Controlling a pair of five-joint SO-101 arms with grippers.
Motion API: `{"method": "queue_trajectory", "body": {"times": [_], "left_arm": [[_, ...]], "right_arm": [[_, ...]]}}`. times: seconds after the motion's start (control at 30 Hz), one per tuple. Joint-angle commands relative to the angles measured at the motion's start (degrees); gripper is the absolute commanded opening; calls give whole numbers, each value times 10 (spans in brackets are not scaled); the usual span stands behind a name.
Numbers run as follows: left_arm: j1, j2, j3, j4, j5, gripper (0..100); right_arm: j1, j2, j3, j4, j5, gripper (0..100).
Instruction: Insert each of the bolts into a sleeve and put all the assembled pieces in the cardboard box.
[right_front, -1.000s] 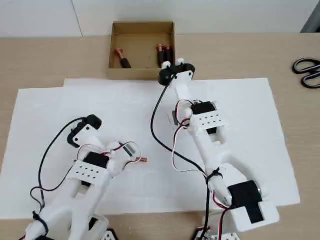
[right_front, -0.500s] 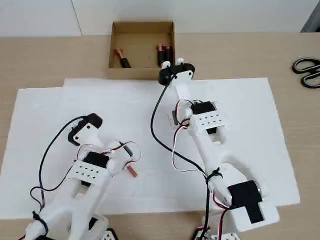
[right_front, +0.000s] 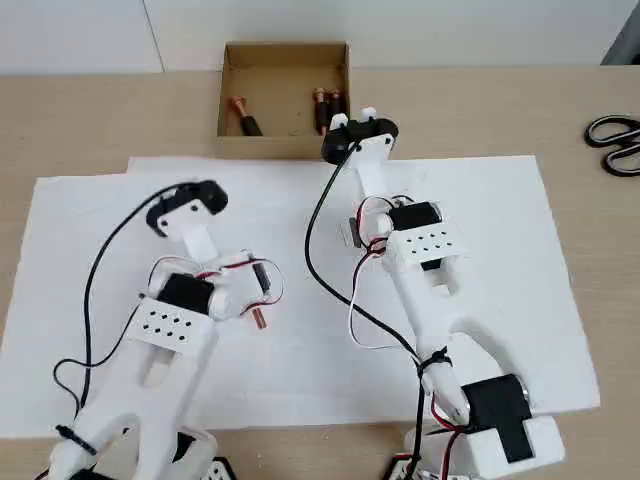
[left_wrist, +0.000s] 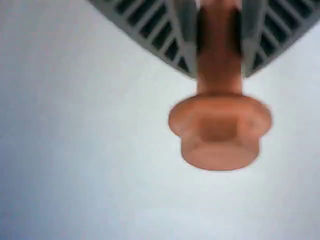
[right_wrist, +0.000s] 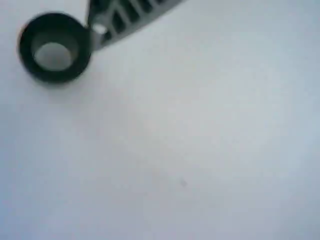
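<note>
Left tool (left_wrist: 220, 35) pinching shank of copper bolt (left_wrist: 219, 131), head outward, over white paper (right_front: 90, 260). Right tool (right_front: 350, 233): cannot tell whether spread or pressed together. Black sleeve (right_wrist: 54, 47) at its tip, seen end-on. Cardboard box (right_front: 285, 47) just beyond paper on surface (right_front: 100, 110), three assembled pieces (right_front: 243, 115) inside.

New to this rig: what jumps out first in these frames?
The copper bolt clamped by its shank in the left gripper, head outward, over the white paper. Next, a black sleeve seen end-on in the right wrist view. The cardboard box sits beyond the paper's far edge, with three assembled pieces already inside.
</note>
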Motion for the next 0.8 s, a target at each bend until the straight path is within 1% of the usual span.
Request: {"method": "queue_trajectory", "body": {"times": [0.0, 0.13, 0.2, 0.27, 0.4, 0.43, 0.53, 0.57, 0.67, 0.77], "left_arm": [[-5, -2, -42, 7, -49, 6], [-30, 25, -45, 2, -74, 6], [-55, 64, -51, -19, -75, 6], [-77, 114, -73, -22, -75, 6], [-91, 233, -175, 55, -84, 6], [-91, 265, -207, 76, -107, 6], [-76, 353, -309, 145, -214, 6], [-70, 381, -343, 170, -235, 6], [-64, 446, -438, 229, -247, 6], [-64, 494, -516, 261, -248, 6]], "right_arm": [[2, -27, -3, 6, -4, 184], [1, -28, -3, 6, -4, 184], [1, -28, -3, 7, -5, 184], [1, -28, -3, 12, -6, 184], [1, -28, -3, 18, -6, 184], [1, -28, -3, 18, -6, 184], [1, -28, -3, 18, -6, 184], [1, -28, -3, 18, -6, 184], [1, -28, -3, 18, -6, 184], [1, -28, -3, 18, -6, 184]]}}
